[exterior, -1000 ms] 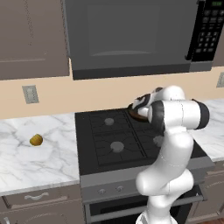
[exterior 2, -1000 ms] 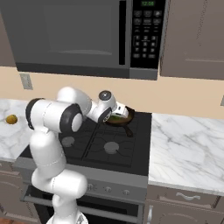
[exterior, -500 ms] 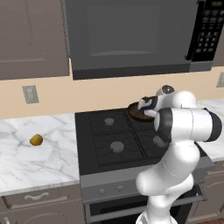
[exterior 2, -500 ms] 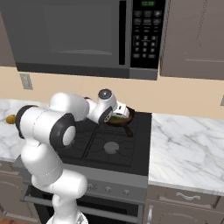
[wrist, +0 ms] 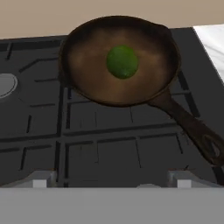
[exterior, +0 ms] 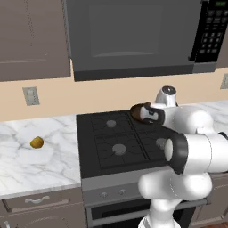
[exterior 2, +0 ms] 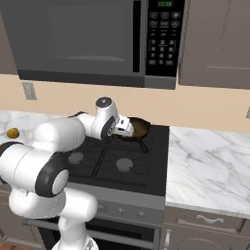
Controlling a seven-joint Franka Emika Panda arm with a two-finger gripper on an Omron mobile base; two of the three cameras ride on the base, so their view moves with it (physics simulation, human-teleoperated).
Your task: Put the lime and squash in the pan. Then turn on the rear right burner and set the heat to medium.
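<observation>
You see the lime (wrist: 122,61) lying inside the pan (wrist: 87,78) on the stove (wrist: 100,144); your end effector (exterior 2: 122,128) is released, holding nothing. The squash (exterior: 36,142) rests on the surface (exterior: 26,164).

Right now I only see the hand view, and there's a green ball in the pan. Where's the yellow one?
Observer: The squash lies on the marble counter, left of the stove.
Operator: Is the robot's hand close to it?
Observer: No. The gripper is beside the pan at the stove's back right, jaws open, holding nothing.
Operator: What's above the stove?
Observer: A microwave hangs over it.
</observation>
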